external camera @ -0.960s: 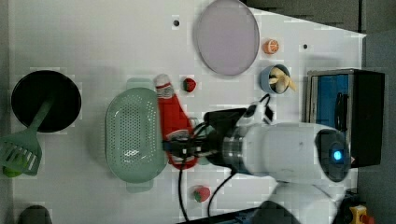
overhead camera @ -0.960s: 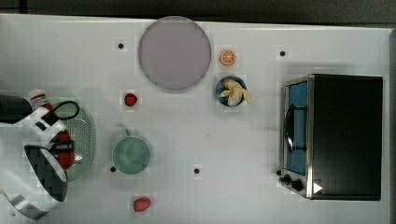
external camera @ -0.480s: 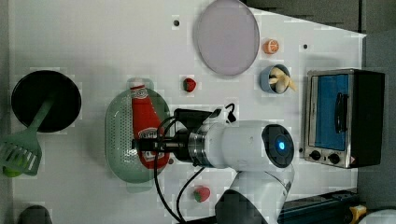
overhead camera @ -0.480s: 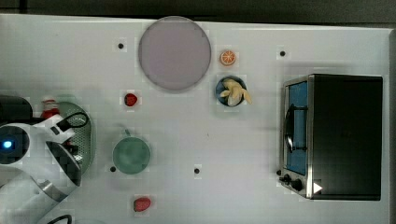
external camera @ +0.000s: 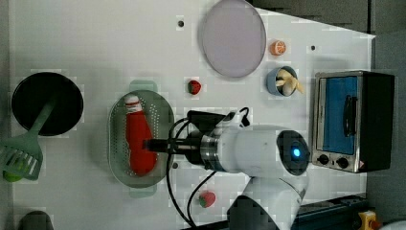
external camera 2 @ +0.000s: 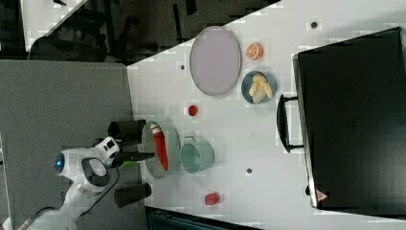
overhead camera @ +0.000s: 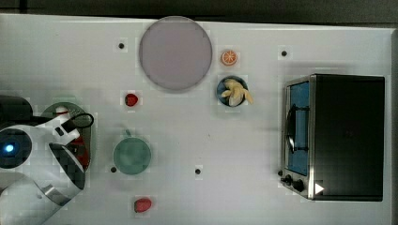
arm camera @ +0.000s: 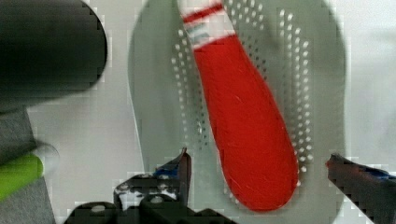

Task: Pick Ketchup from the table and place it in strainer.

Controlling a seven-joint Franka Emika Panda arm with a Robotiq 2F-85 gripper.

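The ketchup (external camera: 138, 140) lies flat inside the strainer (external camera: 164, 116), in the left half of the left view, with its white cap toward the top of the frame and its red base toward the bottom. In the wrist view the ketchup (arm camera: 247, 126) rests lengthwise on the perforated floor of the strainer (arm camera: 322, 84), and nothing grips it.

The tool (arm camera: 259, 170) hangs over the base end of the bottle with its jaws spread wide: one dark fingertip (arm camera: 183, 164) stands on one side of the bottle and the other on the far side, each clear of the red plastic. In the left view the tool (external camera: 155, 145) reaches in from the arm's white wrist at the frame's centre and sits above the bottle's lower half.

In the top view the strainer (overhead camera: 90, 136) is at the left edge, mostly under the arm, with a bit of the ketchup (overhead camera: 83, 154) showing red beside the wrist. A round teal cup (overhead camera: 132, 155) stands on the bench (overhead camera: 197, 140) just to the right of the strainer. Two small red strawberries lie on the bench, one (overhead camera: 131, 99) above the cup and one (overhead camera: 142, 205) near the bottom edge. A large grey plate (overhead camera: 175, 53) sits at top centre, and a toaster oven (overhead camera: 335, 137) fills the right side.
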